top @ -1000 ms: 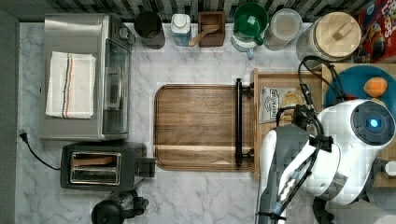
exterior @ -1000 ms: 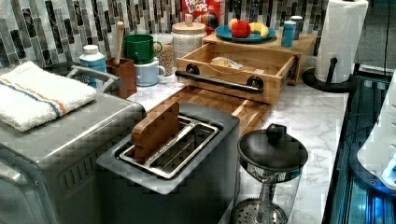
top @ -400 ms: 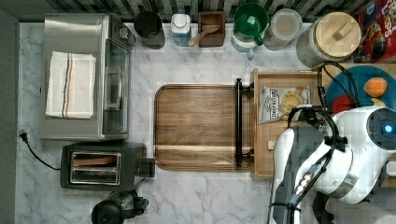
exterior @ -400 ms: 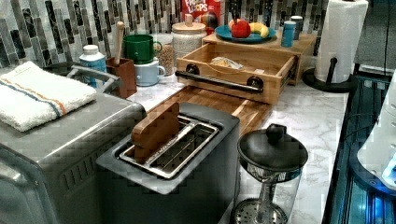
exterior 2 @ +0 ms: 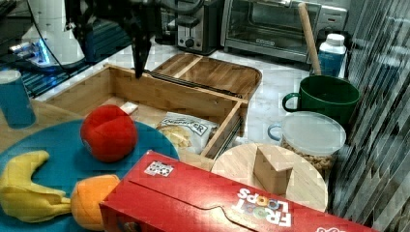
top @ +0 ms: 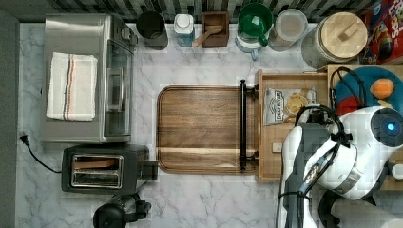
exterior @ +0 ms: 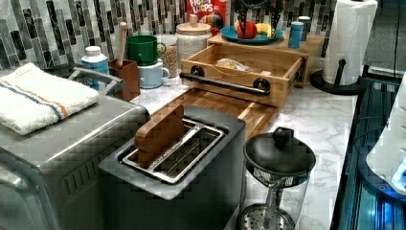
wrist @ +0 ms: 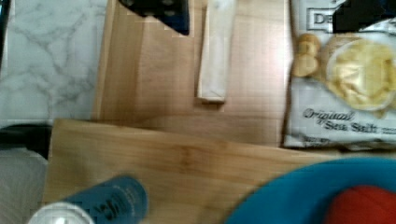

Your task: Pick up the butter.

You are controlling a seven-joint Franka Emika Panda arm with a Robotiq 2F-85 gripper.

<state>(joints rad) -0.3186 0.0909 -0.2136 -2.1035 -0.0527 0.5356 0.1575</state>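
While jaws hover above, butter (wrist: 215, 51) lies apart.

Premises: a kitchen counter. Evidence: marble-patterned worktop (top: 209, 57) backed by a striped tile wall (exterior: 43, 28); toaster oven (top: 85, 78), toaster (top: 102, 169), wooden cutting board (top: 199, 128), mugs, storage jars, paper towel roll (exterior: 348, 40), cereal box (exterior 2: 232, 203) and a plate of fruit (exterior 2: 58, 159).

Arm bent downward; hand (exterior 2: 140, 60) pointing down, nothing held.
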